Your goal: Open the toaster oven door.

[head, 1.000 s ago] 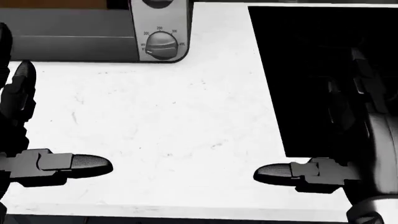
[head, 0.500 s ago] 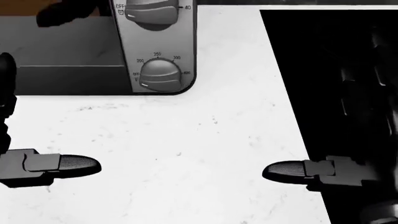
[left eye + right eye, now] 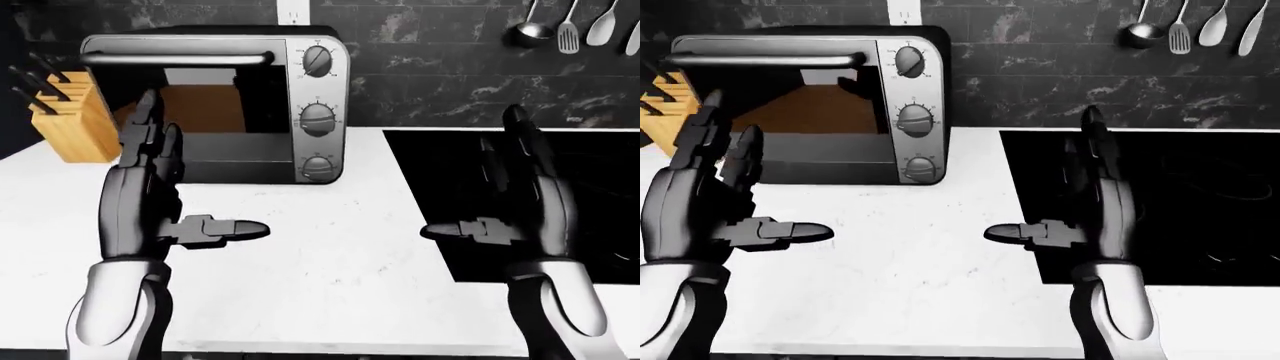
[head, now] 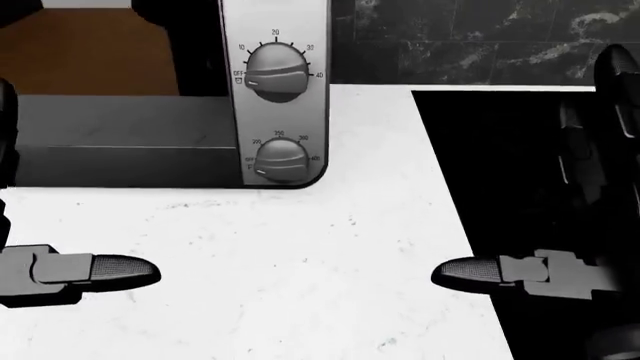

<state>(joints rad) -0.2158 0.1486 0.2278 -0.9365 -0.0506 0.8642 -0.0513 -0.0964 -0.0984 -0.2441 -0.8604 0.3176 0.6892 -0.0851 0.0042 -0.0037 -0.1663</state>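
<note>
The toaster oven [image 3: 215, 105] is set on the white bench [image 3: 330, 255], door shut, its handle [image 3: 175, 58] running along the top edge. Both hands are held spread and empty; the left hand [image 3: 140, 199] is best raised, curled over that bar and drawn down and outward

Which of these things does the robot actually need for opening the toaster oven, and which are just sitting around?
Needed: toaster oven, its door handle, left hand.

Just there: knife block, black cooktop, hanging utensils, three dials.
</note>
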